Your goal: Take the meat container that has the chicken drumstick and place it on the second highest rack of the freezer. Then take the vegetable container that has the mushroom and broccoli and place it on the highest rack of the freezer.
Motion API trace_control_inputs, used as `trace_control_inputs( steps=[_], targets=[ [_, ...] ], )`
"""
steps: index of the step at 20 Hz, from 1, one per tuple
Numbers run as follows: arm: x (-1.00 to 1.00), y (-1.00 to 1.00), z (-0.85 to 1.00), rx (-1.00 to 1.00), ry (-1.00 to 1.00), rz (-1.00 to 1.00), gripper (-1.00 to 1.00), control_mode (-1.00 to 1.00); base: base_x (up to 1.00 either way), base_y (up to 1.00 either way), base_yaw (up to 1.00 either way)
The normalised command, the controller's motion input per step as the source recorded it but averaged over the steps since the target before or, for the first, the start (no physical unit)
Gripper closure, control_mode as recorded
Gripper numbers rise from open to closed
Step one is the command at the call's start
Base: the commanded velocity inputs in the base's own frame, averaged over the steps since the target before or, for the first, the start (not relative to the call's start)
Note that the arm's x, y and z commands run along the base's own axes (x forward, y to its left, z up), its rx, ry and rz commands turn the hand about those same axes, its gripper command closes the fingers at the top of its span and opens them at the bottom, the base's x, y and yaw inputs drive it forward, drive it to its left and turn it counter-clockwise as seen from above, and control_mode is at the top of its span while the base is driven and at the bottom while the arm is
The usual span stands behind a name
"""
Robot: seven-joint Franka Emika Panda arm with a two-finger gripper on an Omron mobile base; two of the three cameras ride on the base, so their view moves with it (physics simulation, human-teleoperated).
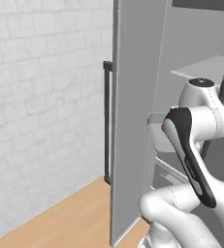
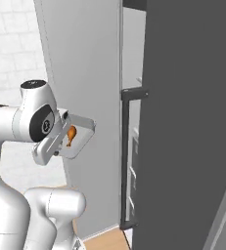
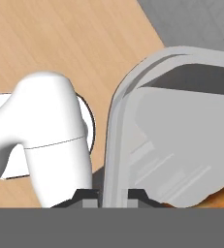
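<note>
The meat container (image 2: 79, 135) hangs in the air in front of the freezer (image 2: 85, 73), held roughly level so that its open face shows in the right base view, and the chicken drumstick (image 2: 71, 135) lies inside it against the grey floor. In the left base view the container (image 1: 158, 131) peeks out from behind the arm's dark elbow cover, level with the lower shelves of the open freezer (image 1: 133, 121) — a sliver of orange shows at its edge.

The hand (image 3: 111, 196) is nearly closed, its two dark fingertips (image 3: 87, 195) pinching the container's rim (image 3: 114, 145) from either side; the tray's wall runs up between them and its pale floor spreads to the right, with a bit of orange-brown at the bottom edge.

The freezer door (image 1: 133, 58) stands open with its long dark bar handle (image 1: 106, 121) facing the white brick wall (image 1: 40, 106). Wooden floor (image 1: 70, 218) lies below.
</note>
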Motion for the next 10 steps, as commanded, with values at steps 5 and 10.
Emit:
trace_control_inputs(
  steps=[5,10],
  targets=[
    [0.0,0.0,0.0,0.0,0.0,0.0,1.0,1.0,0.51,0.01,-0.43],
    [0.0,0.0,0.0,0.0,0.0,0.0,1.0,1.0,0.55,0.04,-0.43]
  ],
)
